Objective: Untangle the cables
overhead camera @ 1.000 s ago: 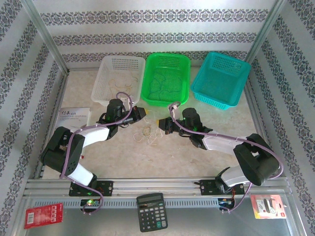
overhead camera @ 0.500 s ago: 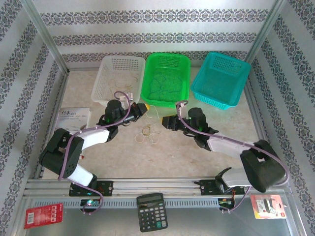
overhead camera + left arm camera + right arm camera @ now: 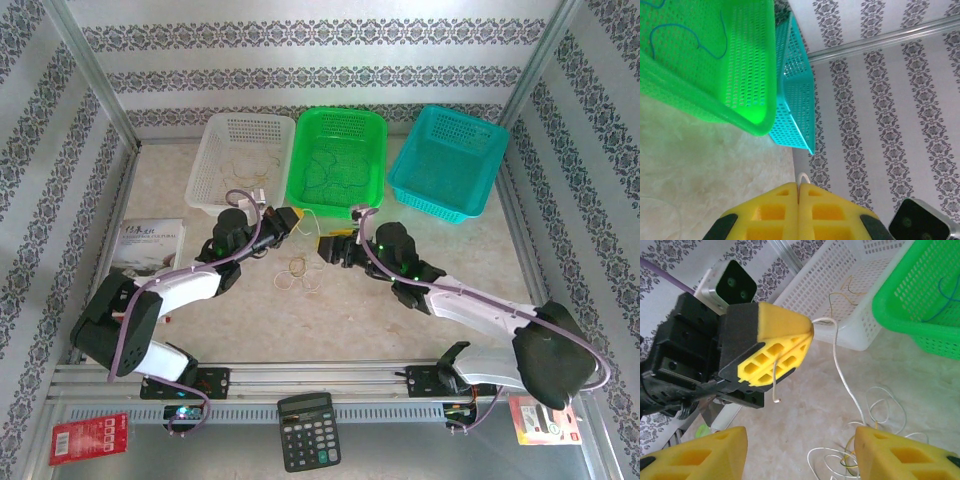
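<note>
My left jaws are clamped on one whitish cable (image 3: 841,371), my right jaws apart and empty just beside the tangle (image 3: 300,273) on the surface (image 3: 330,325) near the green basket (image 3: 336,208), so I'd pull slow and let loops slip, not cinch.

Left gripper (image 3: 807,330) jaws clamped; right gripper (image 3: 800,440) jaws spread.
</note>
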Robot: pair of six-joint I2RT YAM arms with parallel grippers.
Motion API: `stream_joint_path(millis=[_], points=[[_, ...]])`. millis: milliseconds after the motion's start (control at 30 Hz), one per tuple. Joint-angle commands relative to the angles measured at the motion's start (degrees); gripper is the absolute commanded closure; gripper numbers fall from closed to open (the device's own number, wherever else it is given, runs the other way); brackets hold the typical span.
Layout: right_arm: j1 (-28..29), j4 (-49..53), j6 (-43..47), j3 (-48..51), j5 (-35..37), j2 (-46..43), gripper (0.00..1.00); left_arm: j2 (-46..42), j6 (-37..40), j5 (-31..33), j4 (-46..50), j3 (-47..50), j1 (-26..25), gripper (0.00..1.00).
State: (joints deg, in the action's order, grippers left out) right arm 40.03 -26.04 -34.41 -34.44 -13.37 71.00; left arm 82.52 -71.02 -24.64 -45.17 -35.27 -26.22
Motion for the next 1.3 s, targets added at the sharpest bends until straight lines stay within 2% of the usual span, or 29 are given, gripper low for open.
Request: stream_joint_path(millis=[0,467,700,767,1000,1233,1267], points=[[1.2,-1.29,-0.58,-3.36,2.12,2.46,0.41,-1.67,-0.58,2.07,-1.79,0.28,-1.08,1.0],[2.54,-3.89,-2.06,-8.17,1.68,9.1,0.46,-2.09,-0.2,2.53,-2.03,0.42,-1.22,1.0],[2.59,-4.02,-2.45,-9.32,1.47,10.05,0.53,-1.92,-0.25,2.58,-2.64,0.47,-1.25,1.0],[2.52,-4.19,-2.6,-9.51,1.4,10.27,0.6,-1.64,-0.42,2.51,-2.91,0.46,-1.23,1.0],[2.53,-4.1,-2.79,-9.77,0.49,10.12,0.99,-1.32,-0.45,2.58,-3.28,0.43,-1.26,1.0],[1.43,-1.28,-1.8,-10.68,0.53,6.31,1.0,-1.53,0.72,2.59,-2.57,0.31,-1.25,1.0],[1.23,-0.59,-1.58,-11.06,0.47,5.61,1.0,-1.55,1.02,2.49,-2.47,0.24,-1.22,0.96]])
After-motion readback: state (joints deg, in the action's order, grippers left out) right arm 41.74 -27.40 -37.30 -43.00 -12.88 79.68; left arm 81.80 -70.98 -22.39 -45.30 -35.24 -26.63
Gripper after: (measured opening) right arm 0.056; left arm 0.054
